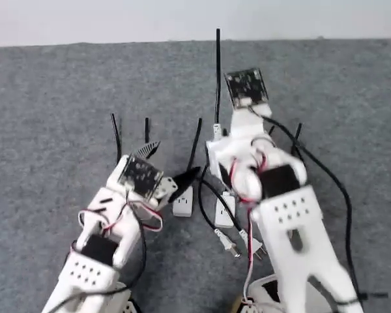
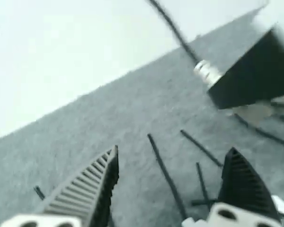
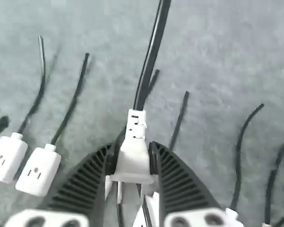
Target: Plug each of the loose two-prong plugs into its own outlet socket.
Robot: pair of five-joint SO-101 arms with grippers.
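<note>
My right gripper (image 3: 132, 158) is shut on a white plug (image 3: 134, 139) whose black cable (image 3: 150, 52) runs away over the carpet. From above, this gripper (image 1: 216, 149) holds the plug (image 1: 216, 133) just beyond two white outlet sockets (image 1: 182, 203) (image 1: 224, 210). Both sockets (image 3: 6, 156) (image 3: 38, 170) also lie beside the held plug in the right wrist view. Two loose two-prong plugs (image 1: 227, 243) (image 1: 255, 246) rest near the right arm's base. My left gripper (image 1: 169, 162) stands open beside the left socket, its fingers (image 2: 92, 189) spread with nothing between them.
Grey carpet (image 1: 52, 98) covers the table up to a pale wall at the back. Several black cable ends (image 1: 115, 134) lie loose beyond the sockets. The right arm's camera board (image 1: 249, 87) sticks out toward the back.
</note>
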